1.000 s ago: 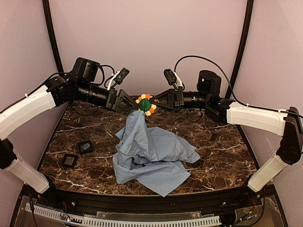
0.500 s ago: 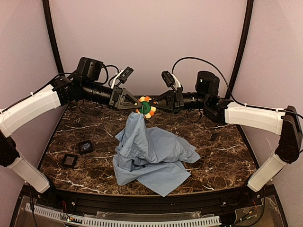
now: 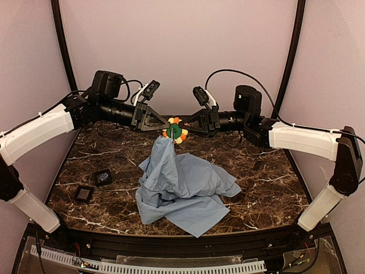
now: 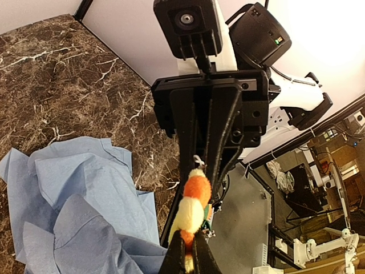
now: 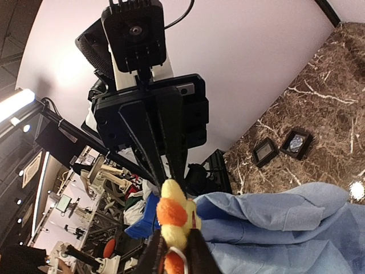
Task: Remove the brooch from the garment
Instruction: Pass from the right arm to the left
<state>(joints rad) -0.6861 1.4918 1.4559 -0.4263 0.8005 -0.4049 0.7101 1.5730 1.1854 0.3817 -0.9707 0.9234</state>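
The brooch (image 3: 176, 132), a small flower of orange, yellow and red petals round a dark green centre, hangs in the air above the table's back middle. My left gripper (image 3: 169, 126) comes in from the left and is shut on its petals (image 4: 194, 201). From the right, my right gripper (image 3: 184, 131) is shut on the same brooch (image 5: 174, 213). The garment (image 3: 183, 187), a light blue shirt, rises in a peak to the brooch, and the rest lies heaped on the marble table (image 3: 259, 171). The two sets of fingertips nearly meet.
Two small black square pads (image 3: 102, 177) (image 3: 84, 194) lie on the table at the left. Curved black frame rails (image 3: 63, 45) and pale walls close in the back and sides. The garment's heap covers the table's middle.
My left gripper has moved right onto the brooch and gone from open to shut on its petals. The right gripper has kept its hold and shifted slightly left.
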